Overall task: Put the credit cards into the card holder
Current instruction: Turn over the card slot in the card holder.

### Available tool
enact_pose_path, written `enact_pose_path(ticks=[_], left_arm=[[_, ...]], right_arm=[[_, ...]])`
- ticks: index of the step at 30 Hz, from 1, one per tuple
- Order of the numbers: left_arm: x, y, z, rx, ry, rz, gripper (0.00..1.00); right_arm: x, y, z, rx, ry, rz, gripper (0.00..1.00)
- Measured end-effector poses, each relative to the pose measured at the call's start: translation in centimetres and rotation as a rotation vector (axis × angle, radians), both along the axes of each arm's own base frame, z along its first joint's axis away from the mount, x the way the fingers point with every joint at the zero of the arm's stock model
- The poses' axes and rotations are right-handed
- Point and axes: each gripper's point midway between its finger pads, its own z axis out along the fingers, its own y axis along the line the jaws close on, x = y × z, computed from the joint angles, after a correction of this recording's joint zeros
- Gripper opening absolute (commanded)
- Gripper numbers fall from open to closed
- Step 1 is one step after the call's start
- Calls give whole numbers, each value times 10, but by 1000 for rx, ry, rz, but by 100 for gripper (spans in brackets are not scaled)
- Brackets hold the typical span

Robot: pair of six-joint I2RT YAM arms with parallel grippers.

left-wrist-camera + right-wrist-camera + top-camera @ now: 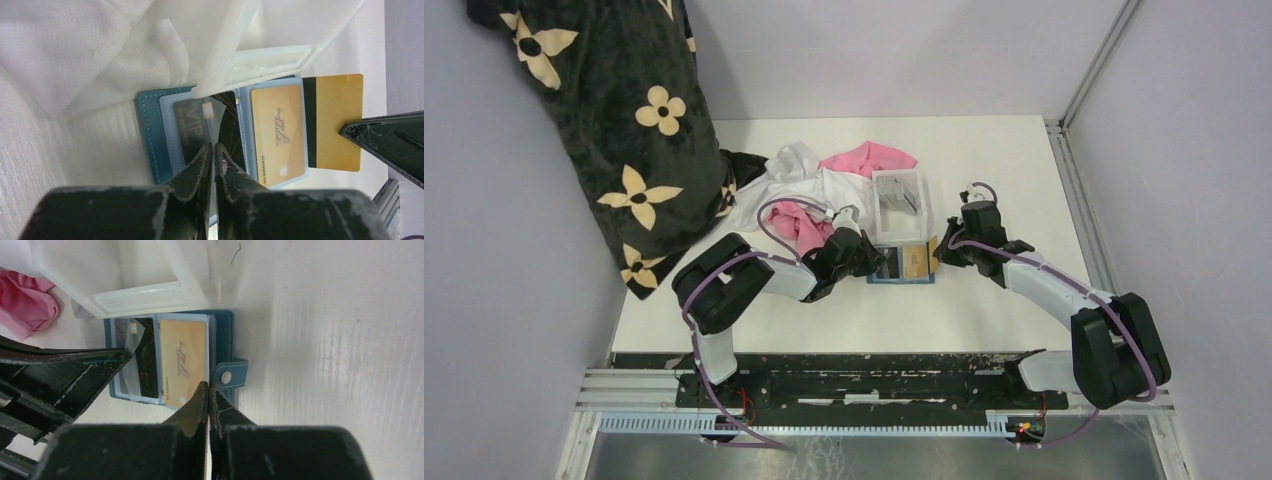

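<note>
The teal-blue card holder [902, 268] lies open on the table just in front of the clear tray. In the left wrist view its blue edge [147, 135] frames a dark VIP card [190, 130] and a gold card [277, 132] in clear sleeves. My left gripper [214, 146] is shut on a thin clear sleeve leaf at the holder's left part. My right gripper [208, 384] is shut on a second gold card with a black stripe [340, 125], held on edge at the holder's right side by the snap tab [232, 375]. Grey cards [904, 203] lie in the tray.
The clear plastic tray [896, 180] stands just behind the holder, its rim [260, 60] overhanging it. White [799, 170] and pink [869, 157] clothes are piled behind the left arm. A black flowered blanket [624, 120] hangs at far left. Walls enclose the table.
</note>
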Motion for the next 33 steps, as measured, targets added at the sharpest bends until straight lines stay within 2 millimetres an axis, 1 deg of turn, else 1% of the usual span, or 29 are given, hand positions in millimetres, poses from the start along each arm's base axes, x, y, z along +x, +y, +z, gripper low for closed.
enact_pose_path(ticks=[7,16,23,29,33], left_arm=[[0,0,-1,1,0,1,13],[0,0,-1,1,0,1,12],[0,0,-1,2,-1,2,12],[0,1,-1,6,-4,8,12],[0,2,-1,6,-9,13,12]], right_arm=[[0,3,10,24,-24,7,1],[-2,12,14,69,-20,24,1],[-7,30,16,83,-23,71,1],[-11,49,11,81,-11,111,1],[-11,57,8,74,-8,123,1]])
